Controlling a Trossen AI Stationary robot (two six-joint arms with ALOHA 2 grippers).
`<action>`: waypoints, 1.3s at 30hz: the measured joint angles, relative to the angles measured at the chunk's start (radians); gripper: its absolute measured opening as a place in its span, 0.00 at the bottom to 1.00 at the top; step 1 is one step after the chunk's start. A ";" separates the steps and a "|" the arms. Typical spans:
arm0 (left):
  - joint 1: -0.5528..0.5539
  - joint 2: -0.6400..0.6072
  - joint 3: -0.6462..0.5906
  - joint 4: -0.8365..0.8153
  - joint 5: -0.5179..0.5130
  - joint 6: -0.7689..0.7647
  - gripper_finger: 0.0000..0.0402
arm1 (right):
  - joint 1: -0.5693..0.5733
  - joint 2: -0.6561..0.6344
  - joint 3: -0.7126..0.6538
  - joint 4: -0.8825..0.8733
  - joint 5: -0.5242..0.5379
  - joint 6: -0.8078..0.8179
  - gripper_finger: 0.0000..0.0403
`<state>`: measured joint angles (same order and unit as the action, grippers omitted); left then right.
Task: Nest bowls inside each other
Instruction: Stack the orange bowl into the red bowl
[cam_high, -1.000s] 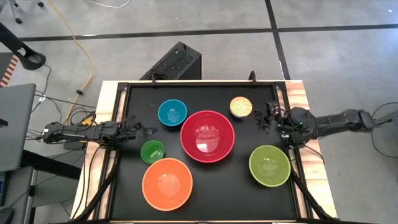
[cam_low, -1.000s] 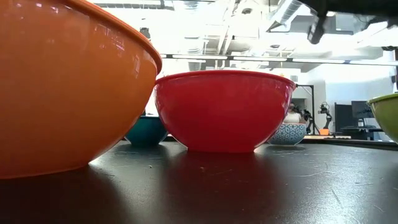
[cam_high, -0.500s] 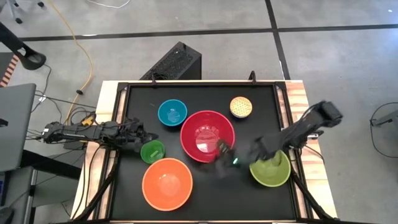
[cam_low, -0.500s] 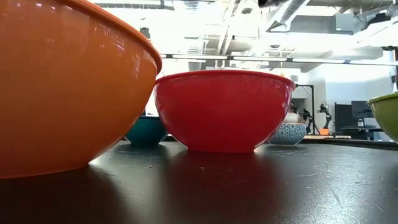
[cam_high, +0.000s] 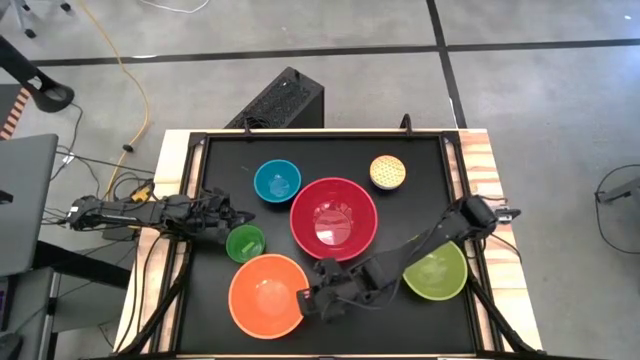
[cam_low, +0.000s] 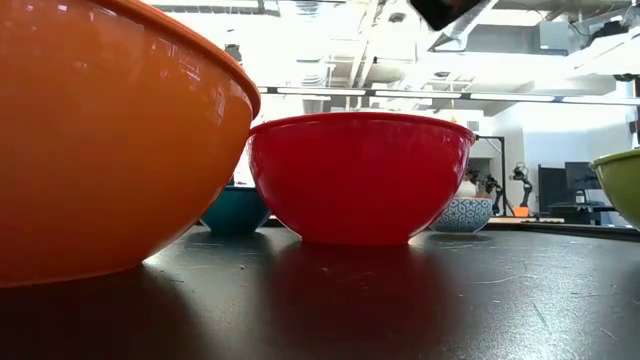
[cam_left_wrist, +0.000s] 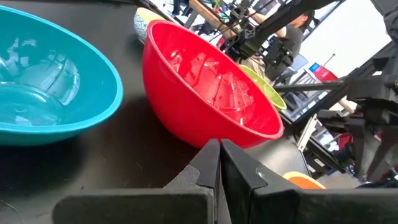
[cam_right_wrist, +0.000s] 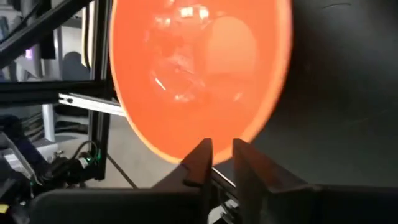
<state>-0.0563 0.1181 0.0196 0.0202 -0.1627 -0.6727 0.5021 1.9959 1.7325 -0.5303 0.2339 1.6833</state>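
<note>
Six bowls stand apart on the black table top, each on its base. They are red (cam_high: 333, 218) in the middle, orange (cam_high: 268, 295) at near left, lime green (cam_high: 440, 272) at near right, blue (cam_high: 277, 181), speckled tan-yellow (cam_high: 388, 172) and small bright green (cam_high: 245, 243). My right gripper (cam_high: 306, 297) reaches across the table to the orange bowl's right rim (cam_right_wrist: 186, 149). It is slightly open, slants down, and has nothing between its fingers. My left gripper (cam_high: 238, 214) is shut (cam_left_wrist: 217, 158) and level at the left edge, just beyond the small green bowl.
My right arm (cam_high: 430, 240) crosses over part of the lime green bowl and passes near the red bowl. Metal frame rails (cam_high: 190, 180) run along the table's sides. A black box (cam_high: 280, 100) stands behind the far edge, with cables on the floor at left.
My right gripper has swept from the table's right edge, beside the speckled bowl, toward the near left. It passed over the lime green bowl and between it and the red bowl, reached the orange bowl's right rim, and tipped downward on the way. The bowls have not moved.
</note>
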 joint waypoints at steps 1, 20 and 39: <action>0.000 0.000 0.000 0.000 0.000 0.001 0.00 | -0.005 0.008 0.006 -0.001 -0.001 0.000 0.25; 0.000 0.082 0.000 0.000 0.009 -0.020 0.00 | -0.035 0.074 0.006 -0.031 0.034 0.010 0.63; 0.000 0.113 0.000 -0.007 0.057 0.040 0.00 | -0.052 0.189 0.006 0.042 0.058 -0.025 0.09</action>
<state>-0.0566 0.2310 0.0196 0.0135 -0.1059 -0.6329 0.4500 2.1850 1.7387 -0.4887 0.2916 1.6578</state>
